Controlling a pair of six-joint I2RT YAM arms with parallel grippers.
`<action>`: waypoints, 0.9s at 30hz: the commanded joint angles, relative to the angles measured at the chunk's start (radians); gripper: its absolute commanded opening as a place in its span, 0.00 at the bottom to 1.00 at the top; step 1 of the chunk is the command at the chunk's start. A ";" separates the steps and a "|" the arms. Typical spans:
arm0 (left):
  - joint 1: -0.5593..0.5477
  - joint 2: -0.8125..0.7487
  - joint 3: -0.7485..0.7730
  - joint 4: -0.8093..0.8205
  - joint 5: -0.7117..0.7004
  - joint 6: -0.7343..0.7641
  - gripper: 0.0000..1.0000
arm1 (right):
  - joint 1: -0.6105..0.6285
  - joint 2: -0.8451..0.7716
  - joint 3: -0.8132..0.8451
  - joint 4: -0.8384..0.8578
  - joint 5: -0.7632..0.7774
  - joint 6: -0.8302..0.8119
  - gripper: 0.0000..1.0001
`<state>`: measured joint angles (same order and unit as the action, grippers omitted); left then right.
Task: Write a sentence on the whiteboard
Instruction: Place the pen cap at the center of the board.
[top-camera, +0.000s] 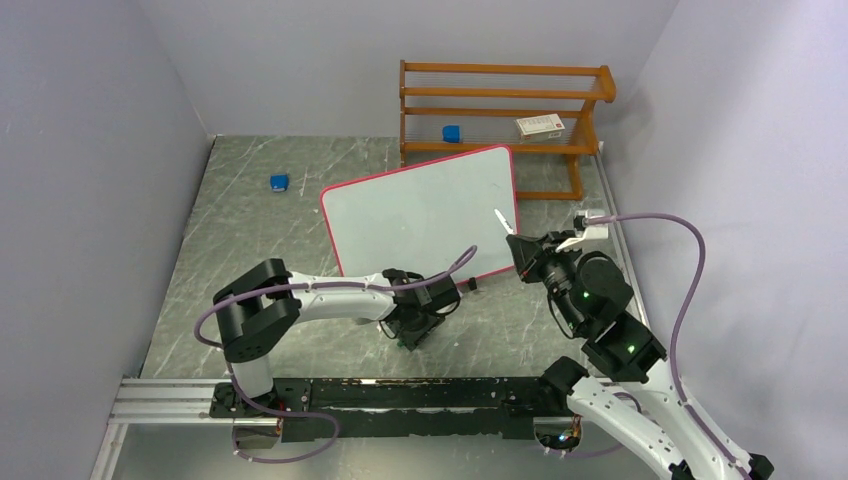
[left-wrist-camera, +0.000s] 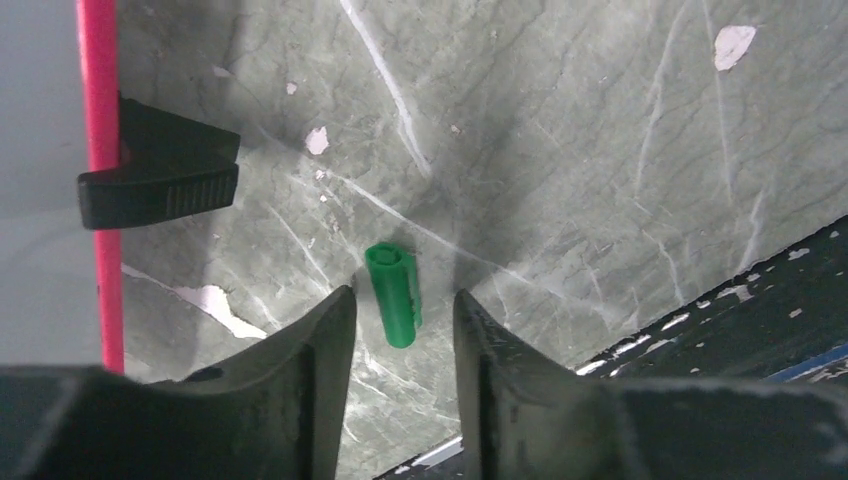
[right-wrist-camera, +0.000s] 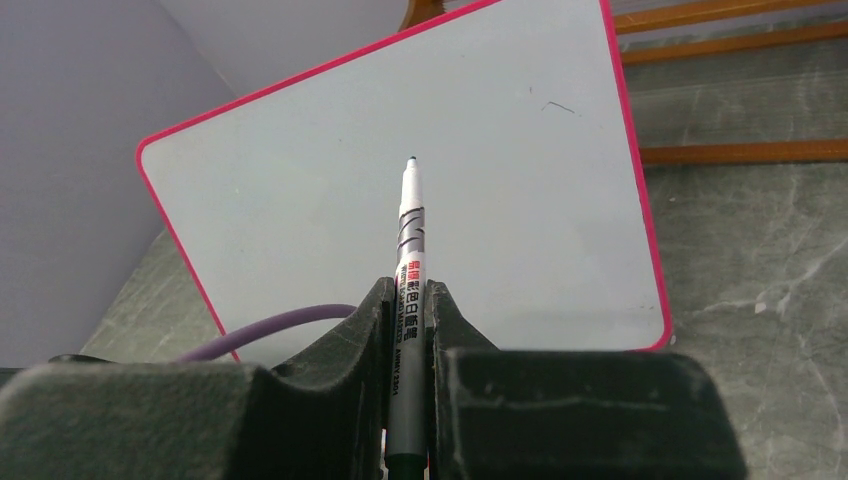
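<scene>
The whiteboard (top-camera: 425, 212), white with a pink-red frame, lies tilted on the table; it fills the right wrist view (right-wrist-camera: 420, 150), with a tiny dark mark near its far right. My right gripper (top-camera: 520, 247) is shut on a grey whiteboard marker (right-wrist-camera: 408, 260), uncapped, tip pointing at the board above its right near part. My left gripper (top-camera: 412, 335) is open, low over the table near the board's front edge. A green marker cap (left-wrist-camera: 393, 293) lies on the table just ahead of my left fingertips (left-wrist-camera: 340, 310). A black board foot (left-wrist-camera: 160, 175) shows at left.
A wooden rack (top-camera: 500, 110) stands behind the board, holding a blue block (top-camera: 451, 133) and a white box (top-camera: 540, 125). Another blue block (top-camera: 279, 182) lies at the back left. A black rail (top-camera: 400, 395) runs along the near edge.
</scene>
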<state>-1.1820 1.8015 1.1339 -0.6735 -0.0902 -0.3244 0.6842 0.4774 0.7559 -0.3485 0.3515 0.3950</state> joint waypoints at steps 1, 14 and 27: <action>-0.008 -0.069 0.042 0.006 -0.040 0.005 0.49 | -0.003 0.007 0.021 0.027 0.004 -0.012 0.00; -0.005 -0.413 0.106 -0.011 -0.254 0.050 0.71 | -0.002 0.028 0.057 0.031 -0.011 -0.011 0.00; 0.048 -0.649 0.119 0.004 -0.525 0.063 0.98 | -0.002 0.057 0.065 0.043 -0.054 0.010 0.00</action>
<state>-1.1625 1.1648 1.2201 -0.6605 -0.5079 -0.2745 0.6842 0.5323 0.7918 -0.3363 0.3161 0.3973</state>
